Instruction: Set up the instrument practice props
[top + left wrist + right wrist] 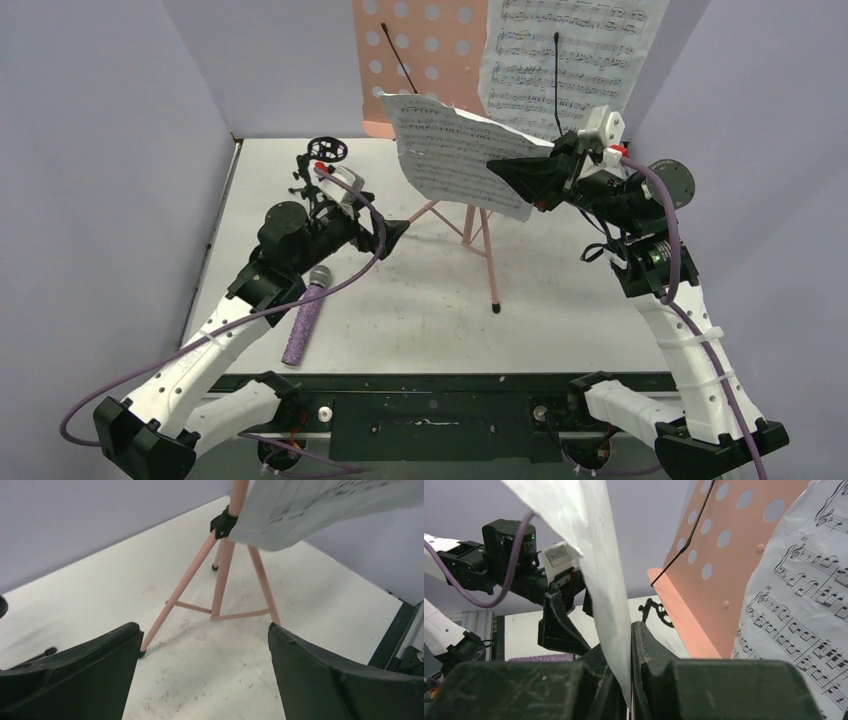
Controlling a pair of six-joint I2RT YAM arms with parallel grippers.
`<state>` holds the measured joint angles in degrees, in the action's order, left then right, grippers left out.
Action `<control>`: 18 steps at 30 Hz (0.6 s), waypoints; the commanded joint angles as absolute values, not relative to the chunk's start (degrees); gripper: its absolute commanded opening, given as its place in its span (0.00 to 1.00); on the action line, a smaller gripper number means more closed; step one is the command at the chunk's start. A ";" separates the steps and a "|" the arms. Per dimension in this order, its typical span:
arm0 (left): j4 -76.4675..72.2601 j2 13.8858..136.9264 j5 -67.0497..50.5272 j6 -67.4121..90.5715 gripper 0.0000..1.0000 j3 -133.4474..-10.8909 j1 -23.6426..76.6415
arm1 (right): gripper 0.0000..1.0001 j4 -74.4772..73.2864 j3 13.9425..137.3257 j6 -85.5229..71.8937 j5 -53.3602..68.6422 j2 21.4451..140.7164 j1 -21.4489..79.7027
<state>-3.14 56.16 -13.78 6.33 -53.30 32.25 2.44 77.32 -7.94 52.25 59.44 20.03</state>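
**Right pincer offering a loose page to the music stand.**

We see the right pincer (629, 645) clamped on one edge of a sheet-music page (460, 150), held tilted before the pink music stand (420, 40), probably to rest beside the second page (570, 50). The left pincer (202, 630) gapes empty near the legs. The microphone (305, 315) lies on the surface (420, 320), near the mic stand (320, 165).

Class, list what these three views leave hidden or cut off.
Top external: the frame edge cuts off the pink stand at its top.
Top external: the left arm hides the black mic stand's legs.
Left wrist: the frame edge cuts off the stand's desk.
Right wrist: its jaws hide most of the microphone.
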 commanded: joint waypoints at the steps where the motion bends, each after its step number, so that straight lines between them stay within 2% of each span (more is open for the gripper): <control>1: 9.51 54.15 -6.73 6.59 0.96 -57.02 31.79 | 0.05 7.15 80.92 -7.91 51.32 59.51 20.62; 10: 30.41 53.61 11.11 13.94 0.96 -57.85 31.48 | 0.05 9.30 83.56 -9.34 49.84 60.20 20.59; 18: 47.70 56.41 15.18 27.16 0.96 -58.43 31.21 | 0.05 10.66 83.98 -9.92 49.29 60.70 20.53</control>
